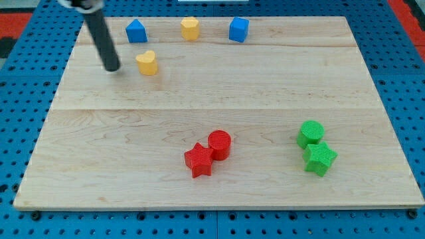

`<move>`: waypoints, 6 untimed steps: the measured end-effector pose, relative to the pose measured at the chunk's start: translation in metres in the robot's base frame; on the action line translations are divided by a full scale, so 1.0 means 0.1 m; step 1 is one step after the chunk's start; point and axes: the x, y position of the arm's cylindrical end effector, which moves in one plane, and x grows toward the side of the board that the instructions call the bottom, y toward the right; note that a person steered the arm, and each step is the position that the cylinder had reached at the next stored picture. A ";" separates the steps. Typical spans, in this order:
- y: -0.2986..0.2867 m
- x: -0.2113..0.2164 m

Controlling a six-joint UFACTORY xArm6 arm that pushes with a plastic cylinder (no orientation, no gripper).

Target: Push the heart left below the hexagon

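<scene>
A yellow heart (pixel 147 63) lies on the wooden board near the view's top left. A yellow hexagon (pixel 190 28) sits near the top edge, up and to the right of the heart. My tip (pixel 112 68) rests on the board just left of the heart, a small gap apart from it. The dark rod slants up to the view's top left.
A blue house-shaped block (pixel 136 30) sits left of the hexagon, a blue cube (pixel 238 29) right of it. A red star (pixel 198 160) and red cylinder (pixel 220 143) touch at bottom centre. A green cylinder (pixel 310 133) and green star (pixel 319 159) sit at bottom right.
</scene>
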 end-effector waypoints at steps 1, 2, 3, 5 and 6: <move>0.90 0.02; 1.21 0.01; 1.18 -0.04; 1.57 -0.23; 1.17 -0.42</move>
